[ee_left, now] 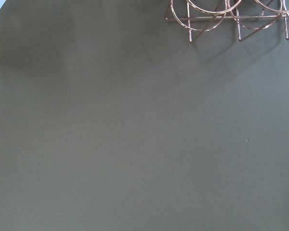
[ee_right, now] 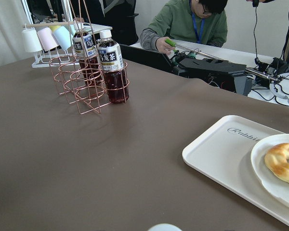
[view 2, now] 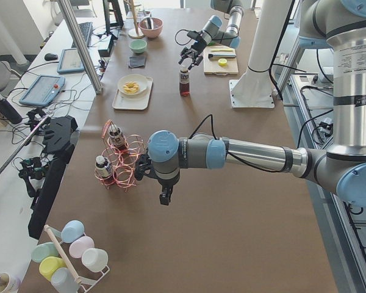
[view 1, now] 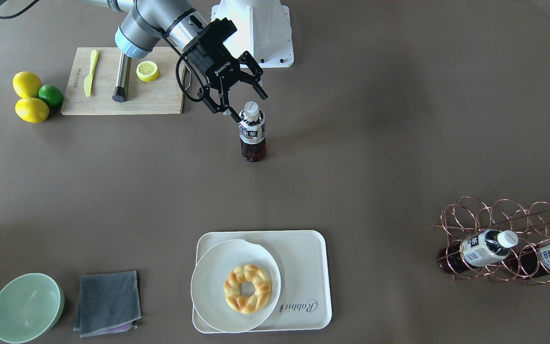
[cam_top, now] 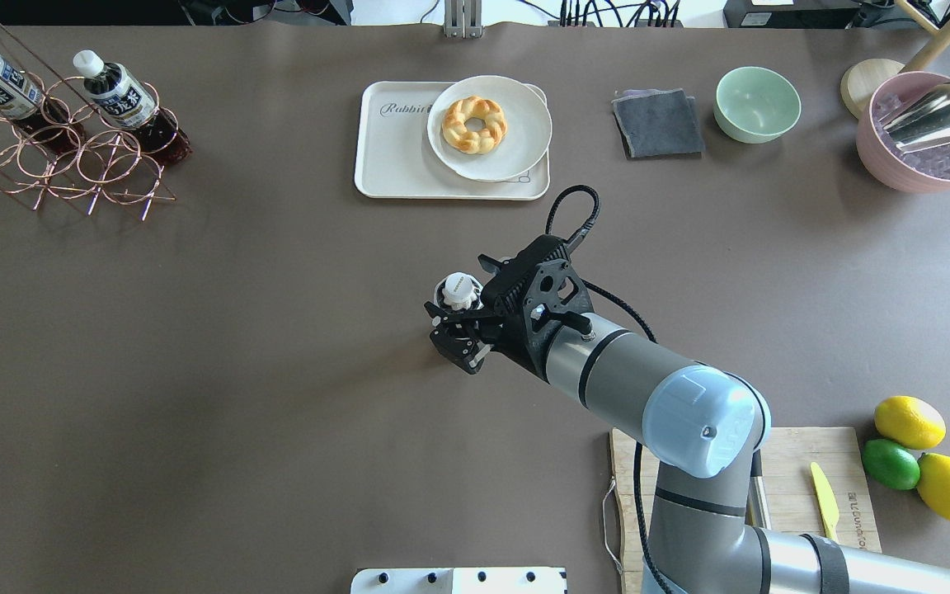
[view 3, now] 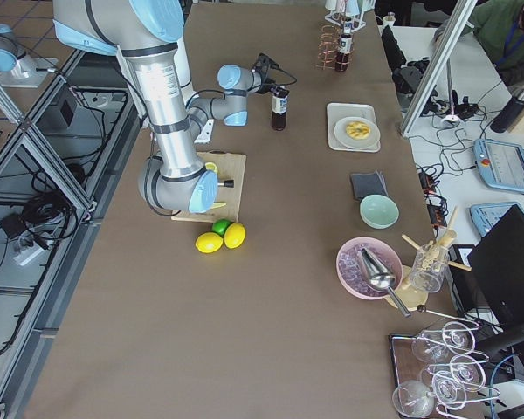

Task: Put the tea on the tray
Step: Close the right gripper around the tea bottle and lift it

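The tea (view 1: pixel 252 131), a small clear bottle of dark red-brown liquid with a white cap and a white-and-blue label, stands upright mid-table. From overhead only its cap (cam_top: pixel 458 289) shows. My right gripper (view 1: pixel 242 104) is open at cap height, its jaws spread on either side of the cap without touching it; it also shows from overhead (cam_top: pixel 452 318). The cream-white tray (view 1: pixel 303 267) with "Rabbit" script lies a short way from the bottle, at the operators' edge (cam_top: pixel 392 157). My left gripper (view 2: pixel 165 196) hangs low beside the copper rack; it is open.
A round white plate with a doughnut (view 1: pixel 247 288) covers half the tray. A copper wire rack (view 1: pixel 494 224) holds two more tea bottles. A grey cloth (view 1: pixel 108 302), a green bowl (view 1: pixel 26 308), a cutting board (view 1: pixel 127 98), lemons and a lime (view 1: pixel 51 95) lie around.
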Controlling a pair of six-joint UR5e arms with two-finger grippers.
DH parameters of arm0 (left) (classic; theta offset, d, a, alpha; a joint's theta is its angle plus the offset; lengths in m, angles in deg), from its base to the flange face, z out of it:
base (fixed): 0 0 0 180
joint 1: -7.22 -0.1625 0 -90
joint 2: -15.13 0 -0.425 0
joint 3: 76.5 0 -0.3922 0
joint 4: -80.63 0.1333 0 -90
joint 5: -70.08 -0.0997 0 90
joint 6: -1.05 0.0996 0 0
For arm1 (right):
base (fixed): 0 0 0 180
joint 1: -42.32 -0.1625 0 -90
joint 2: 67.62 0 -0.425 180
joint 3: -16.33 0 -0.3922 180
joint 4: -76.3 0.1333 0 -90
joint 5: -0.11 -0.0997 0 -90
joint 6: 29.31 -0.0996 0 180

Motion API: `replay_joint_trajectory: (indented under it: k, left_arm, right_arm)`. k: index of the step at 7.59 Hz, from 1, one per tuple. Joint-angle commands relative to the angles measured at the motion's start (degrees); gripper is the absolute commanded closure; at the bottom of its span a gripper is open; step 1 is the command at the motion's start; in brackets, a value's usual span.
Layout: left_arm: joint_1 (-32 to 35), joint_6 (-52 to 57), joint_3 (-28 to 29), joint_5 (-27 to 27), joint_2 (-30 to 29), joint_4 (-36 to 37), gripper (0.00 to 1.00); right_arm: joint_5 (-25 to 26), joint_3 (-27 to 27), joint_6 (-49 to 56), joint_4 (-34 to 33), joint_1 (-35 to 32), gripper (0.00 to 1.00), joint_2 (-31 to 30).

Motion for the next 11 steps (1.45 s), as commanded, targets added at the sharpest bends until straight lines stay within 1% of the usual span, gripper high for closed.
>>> replay_joint_trajectory:
  k: [1,2,3,5,6,8,10,11]
  left_arm:
    - [0.0,0.01,-0.02,0.0,0.0,0.0,0.01]
    - [0.0,0.01,-0.02,0.0,0.0,0.0,0.01]
    - [0.0,0.01,-0.02,0.0,0.0,0.0,0.01]
    - [0.0,0.01,-0.11,0.0,0.0,0.0,0.01]
    - [0.0,0.01,-0.11,0.0,0.0,0.0,0.01]
    - [0.0,0.09,-0.2,0.09,0.0,0.0,0.01]
    - [0.09,0.09,-0.55,0.17,0.09,0.0,0.01]
    - [0.18,0.09,-0.64,0.26,0.09,0.0,0.01]
  right_arm:
    - [0.0,0.1,-0.01,0.0,0.0,0.21,-0.04]
    - [0.0,0.02,-0.01,0.0,0.0,0.28,0.05]
    - [0.0,0.02,-0.01,0.0,0.0,0.41,0.05]
    - [0.0,-0.07,-0.01,0.0,0.0,0.82,0.13]
    - [0.0,-0.25,-0.01,0.09,0.0,1.0,0.31]
    - [0.09,-0.77,-0.1,-0.09,-0.52,1.0,1.45]
    - [-0.17,-1.12,-1.23,-1.66,-2.45,1.0,3.47]
    - [-0.26,-1.3,-1.76,-5.59,-3.85,1.0,6.61]
